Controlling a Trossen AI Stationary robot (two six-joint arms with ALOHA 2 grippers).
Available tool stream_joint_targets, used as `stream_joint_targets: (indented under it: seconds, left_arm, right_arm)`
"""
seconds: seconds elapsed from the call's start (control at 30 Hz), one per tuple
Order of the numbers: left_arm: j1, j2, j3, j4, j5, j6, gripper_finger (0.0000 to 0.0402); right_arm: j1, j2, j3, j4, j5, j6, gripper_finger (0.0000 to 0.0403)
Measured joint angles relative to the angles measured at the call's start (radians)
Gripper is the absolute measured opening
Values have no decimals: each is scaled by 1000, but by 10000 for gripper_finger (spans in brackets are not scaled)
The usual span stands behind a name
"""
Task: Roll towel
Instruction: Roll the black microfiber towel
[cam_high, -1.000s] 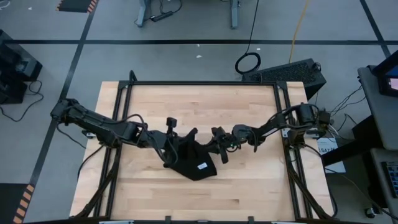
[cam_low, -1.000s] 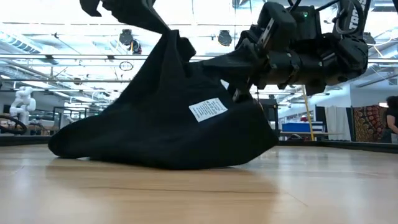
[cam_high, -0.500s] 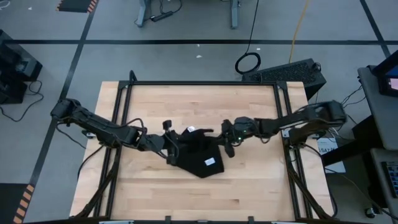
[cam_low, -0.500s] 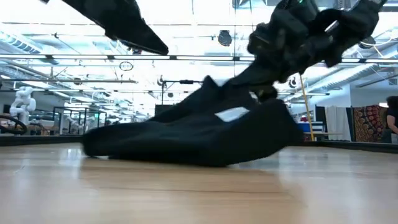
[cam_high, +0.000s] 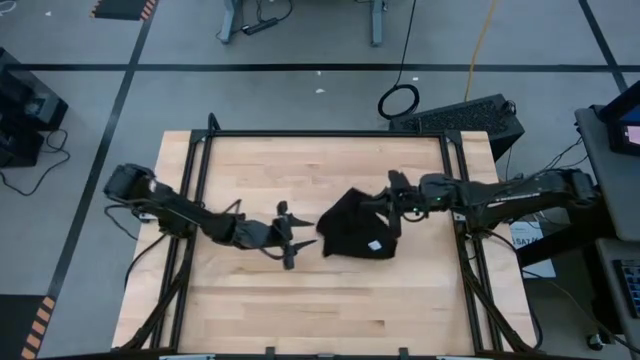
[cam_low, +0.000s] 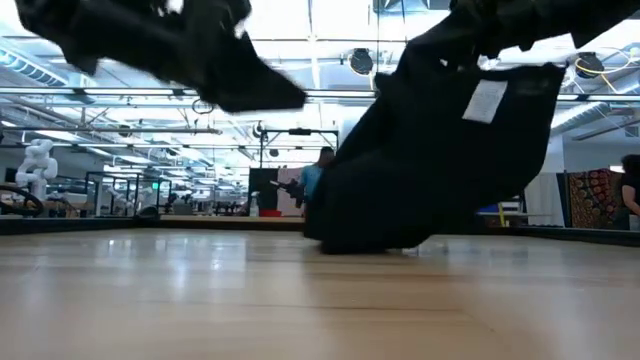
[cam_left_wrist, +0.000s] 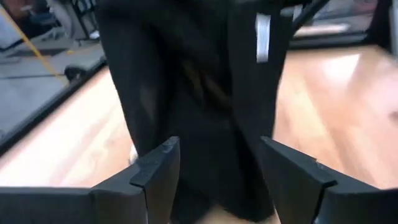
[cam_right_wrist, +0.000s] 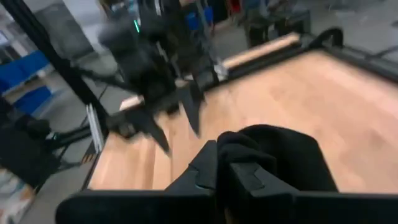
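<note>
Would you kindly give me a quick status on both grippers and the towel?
Left gripper open, empty, beside towel. Right gripper shut on black towel, lifting it; its bottom touches the table. Nothing in the way.

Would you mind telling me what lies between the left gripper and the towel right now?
Nothing: in the high view only a short stretch of bare wooden tabletop separates the open left gripper from the towel, which the right gripper holds shut.

Right gripper (cam_right_wrist: 225, 168) fingers pinch black towel (cam_right_wrist: 283, 155); left gripper (cam_right_wrist: 177, 121) beyond, fingers apart.
</note>
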Motion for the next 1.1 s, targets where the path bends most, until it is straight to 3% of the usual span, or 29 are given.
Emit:
stream_joint_targets:
  seconds: [0.17, 0.37, 0.53, 0.8, 0.9, 1.1]
  left_arm:
    - [7, 179, 26, 198, 29, 20, 222]
    - [7, 298, 120, 455, -6, 224, 222]
    - [17, 313, 240, 419, -2, 338, 222]
    - [25, 314, 297, 312, 35, 337, 218]
    - [12, 314, 297, 333, 70, 343, 182]
    - [7, 314, 298, 341, 53, 268, 60]
  right_arm:
    - [-1, -25, 0, 67, 19, -26, 0]
    - [-1, -27, 73, 194, 19, -108, 0]
    - [-1, -27, 179, 189, 19, -200, 0]
    - [-1, -25, 282, 102, 45, -290, 0]
    - [-3, -24, 291, 101, 55, -309, 0]
    - [-12, -24, 293, 89, 115, -367, 0]
